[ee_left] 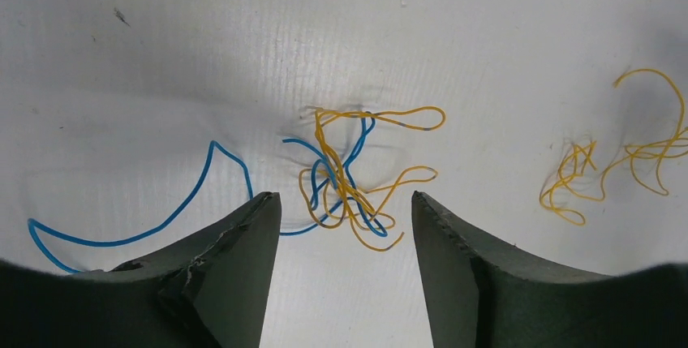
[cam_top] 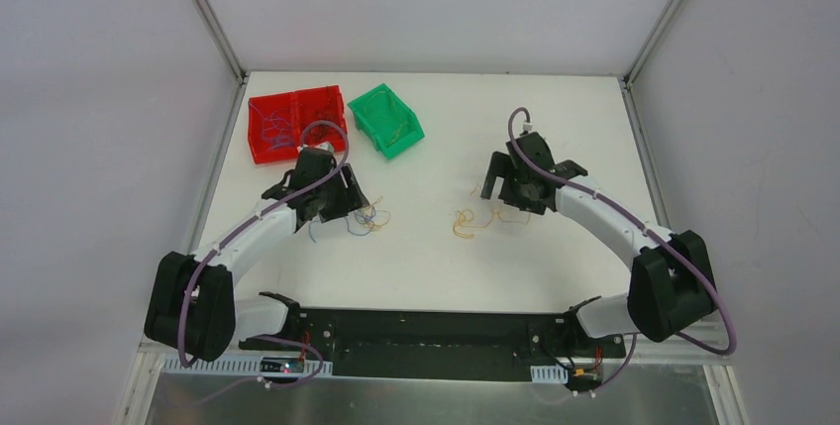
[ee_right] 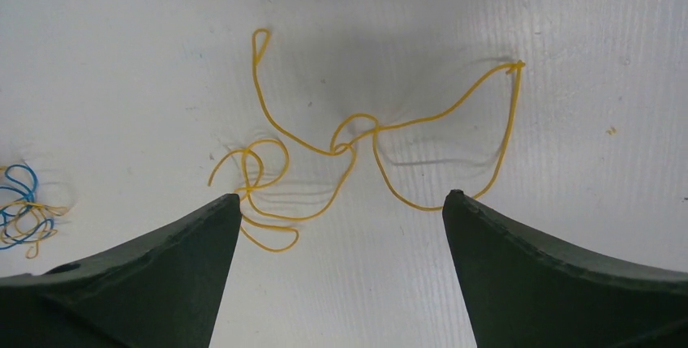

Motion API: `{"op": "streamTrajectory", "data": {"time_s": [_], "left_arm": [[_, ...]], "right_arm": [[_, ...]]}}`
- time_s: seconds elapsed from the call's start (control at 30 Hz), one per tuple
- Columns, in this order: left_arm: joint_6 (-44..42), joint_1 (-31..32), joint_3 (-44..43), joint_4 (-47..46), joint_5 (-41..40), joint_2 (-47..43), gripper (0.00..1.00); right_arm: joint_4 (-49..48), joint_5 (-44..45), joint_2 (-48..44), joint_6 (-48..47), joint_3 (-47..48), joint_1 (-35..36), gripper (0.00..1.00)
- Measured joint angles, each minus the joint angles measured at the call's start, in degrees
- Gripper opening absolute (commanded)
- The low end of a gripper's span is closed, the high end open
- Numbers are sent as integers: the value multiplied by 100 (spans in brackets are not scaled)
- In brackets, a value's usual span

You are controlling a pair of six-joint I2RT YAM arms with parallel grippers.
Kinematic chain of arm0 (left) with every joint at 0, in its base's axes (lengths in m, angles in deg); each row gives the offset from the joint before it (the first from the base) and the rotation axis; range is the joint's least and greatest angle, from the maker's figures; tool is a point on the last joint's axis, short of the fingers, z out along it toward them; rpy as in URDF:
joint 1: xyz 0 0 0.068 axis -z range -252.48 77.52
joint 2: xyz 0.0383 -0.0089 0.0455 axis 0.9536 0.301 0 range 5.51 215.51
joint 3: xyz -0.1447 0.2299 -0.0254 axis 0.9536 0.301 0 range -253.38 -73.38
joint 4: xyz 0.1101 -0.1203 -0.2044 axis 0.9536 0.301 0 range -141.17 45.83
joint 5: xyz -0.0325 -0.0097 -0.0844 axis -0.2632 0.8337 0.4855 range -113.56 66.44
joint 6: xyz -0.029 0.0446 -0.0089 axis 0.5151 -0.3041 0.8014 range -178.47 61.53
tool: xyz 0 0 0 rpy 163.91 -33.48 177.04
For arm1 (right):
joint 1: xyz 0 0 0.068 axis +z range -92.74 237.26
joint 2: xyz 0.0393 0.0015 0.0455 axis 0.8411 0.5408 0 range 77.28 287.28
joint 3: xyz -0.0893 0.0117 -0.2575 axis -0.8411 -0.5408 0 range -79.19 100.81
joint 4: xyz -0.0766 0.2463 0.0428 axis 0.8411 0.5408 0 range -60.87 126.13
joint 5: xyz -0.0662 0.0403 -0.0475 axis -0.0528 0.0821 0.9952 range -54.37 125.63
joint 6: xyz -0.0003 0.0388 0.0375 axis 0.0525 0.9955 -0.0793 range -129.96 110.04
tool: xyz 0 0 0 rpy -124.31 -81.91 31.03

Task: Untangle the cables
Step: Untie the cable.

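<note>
A small clump of blue and yellow-orange cables [ee_left: 345, 178] lies on the white table just beyond my left gripper [ee_left: 341, 202], which is open with nothing between its fingers. One blue strand [ee_left: 162, 222] trails off to the left of it. From above, this clump [cam_top: 368, 219] sits beside the left gripper [cam_top: 347, 209]. A separate yellow-orange cable [ee_right: 357, 133] lies spread in loops in front of my right gripper [ee_right: 341, 198], open wide and empty. From above, that cable [cam_top: 475, 222] lies just left of the right gripper [cam_top: 507, 197].
A red bin [cam_top: 295, 123] holding several thin wires and a green bin [cam_top: 386, 120] with a yellow wire stand at the back left. The black mounting rail [cam_top: 426, 331] runs along the near edge.
</note>
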Motion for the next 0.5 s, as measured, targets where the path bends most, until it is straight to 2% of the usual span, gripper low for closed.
{"op": "streamTrajectory", "data": {"time_s": [0.07,0.17,0.5], "left_arm": [[-52,79,-7,68,-37,-74,79],[-125,256,-70,282,-214,-258,86],[-247,579,-562,774,-603,-883,88]], "right_arm": [[15,48,-133,20,-151,17,100],[57,140,-385,-4,-398,-2,99],[-66,-15,-715,-468,-529,-76,99]]}}
